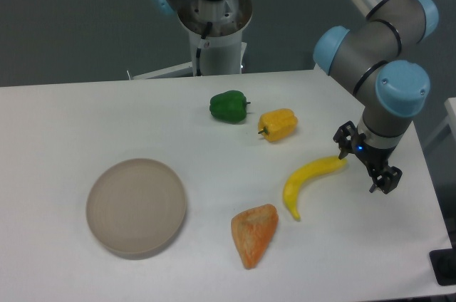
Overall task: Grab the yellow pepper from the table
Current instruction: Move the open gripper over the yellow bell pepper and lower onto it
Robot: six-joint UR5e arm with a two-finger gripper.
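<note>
Bread, an orange wedge-shaped piece (pixel 254 234), lies nearest the front edge of the white table (pixel 64 117), lower centre of the frame. Left of it sits a round grey plate (pixel 136 206). Just right of the bread curves a banana (pixel 308 184), its upper tip reaching toward the fingers (pixel 367 167) at the right side of the frame. The fingers hang low over the table beside that tip, spread apart and holding nothing. Farther back, centre of the frame, the yellow pepper (pixel 278 125) rests on the table, well apart from the fingers, with the banana lying in front of the gap between them. A green pepper (pixel 229 107) sits just beside it, to its upper left.
</note>
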